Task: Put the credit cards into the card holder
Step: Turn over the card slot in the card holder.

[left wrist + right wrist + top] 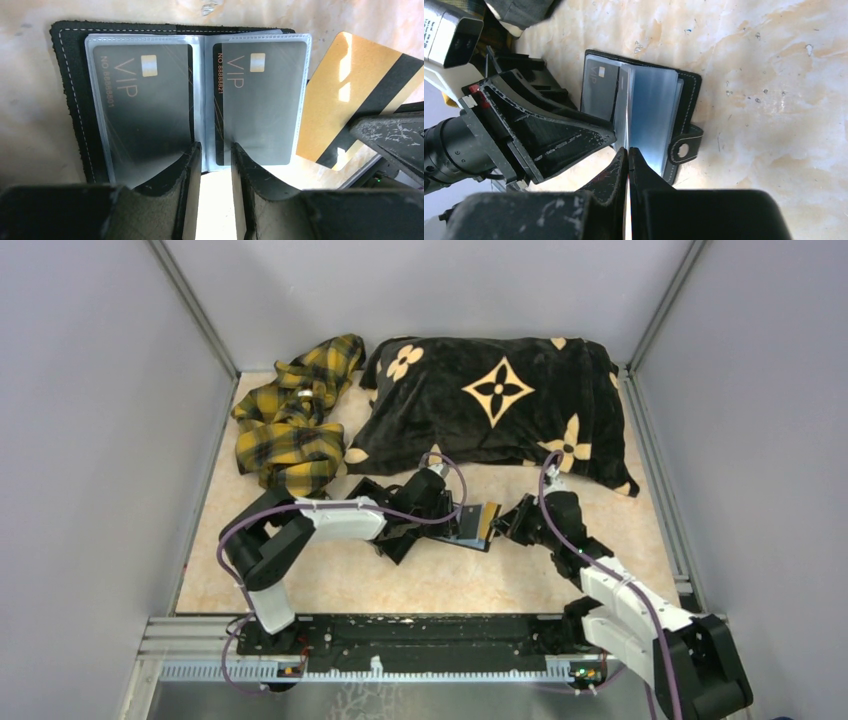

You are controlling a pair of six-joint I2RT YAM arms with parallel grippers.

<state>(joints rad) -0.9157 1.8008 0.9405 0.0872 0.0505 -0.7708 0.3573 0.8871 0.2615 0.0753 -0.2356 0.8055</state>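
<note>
Black card holder (70, 90) lies open, near edge hidden by the part-spread left pincer (216, 165); right pincer (628, 167) pinches a gold card (345, 105), largely cut off.

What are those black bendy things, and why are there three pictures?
They are two robot arms with pinching fingers. One camera looks down from above; one small camera rides on each wrist. On the marbled table lie a black flowered pillow and a yellow checked cloth. Between the arms, the card holder lies open, two grey VIP cards tucked in its clear pockets. The right gripper pinches a gold card with a black stripe, edge-on toward the holder. The left gripper, fingers slightly apart, sits at the holder's middle fold.
</note>
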